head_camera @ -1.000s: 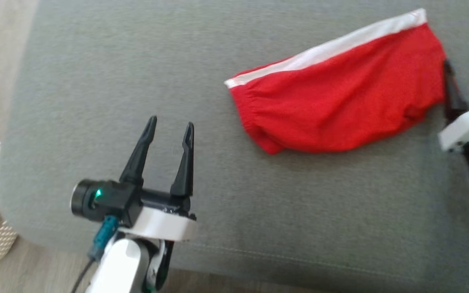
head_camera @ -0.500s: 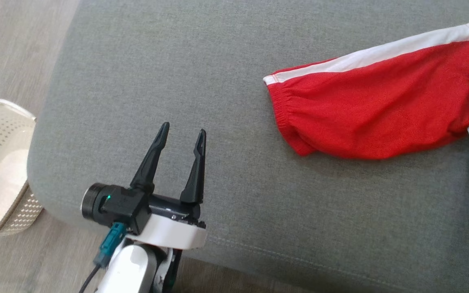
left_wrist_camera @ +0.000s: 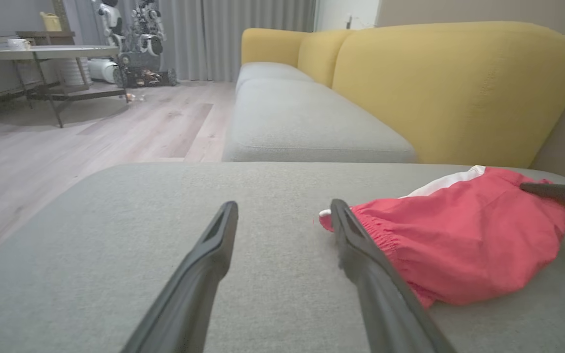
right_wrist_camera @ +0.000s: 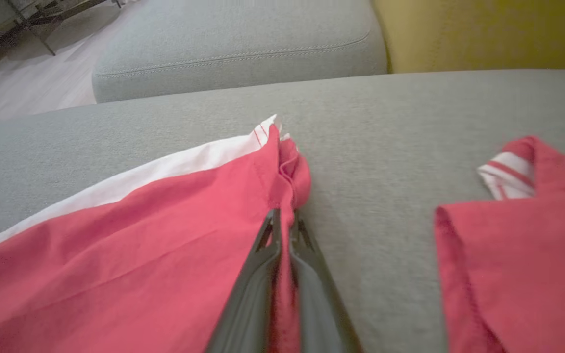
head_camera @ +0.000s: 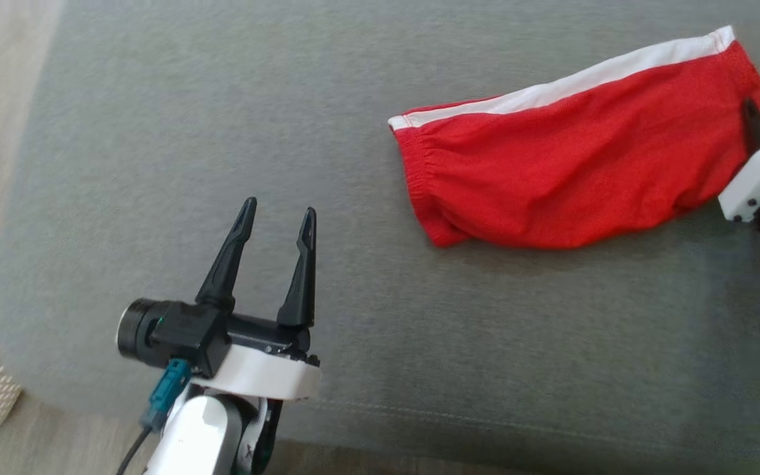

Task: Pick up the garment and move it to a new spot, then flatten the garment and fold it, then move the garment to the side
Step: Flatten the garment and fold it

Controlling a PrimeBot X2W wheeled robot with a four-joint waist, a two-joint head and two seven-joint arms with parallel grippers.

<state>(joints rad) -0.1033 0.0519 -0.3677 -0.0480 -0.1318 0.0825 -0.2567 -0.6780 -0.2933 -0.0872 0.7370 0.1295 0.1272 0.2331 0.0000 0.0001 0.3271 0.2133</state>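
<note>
garment [head_camera: 571, 178], long axis L-R, slight diag

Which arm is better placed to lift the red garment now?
Right. The right gripper is shut on the red garment at its edge; the left gripper hangs open over the cushion, apart from it.

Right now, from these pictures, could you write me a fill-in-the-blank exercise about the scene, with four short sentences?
1. The right hand is ____ on the edge of the red garment.
2. The left hand is ____ and holds nothing.
3. The band along the garment's edge is ____ in colour.
4. The garment lies on a ____ cushion.

Missing words: shut; open; white; grey.
</note>
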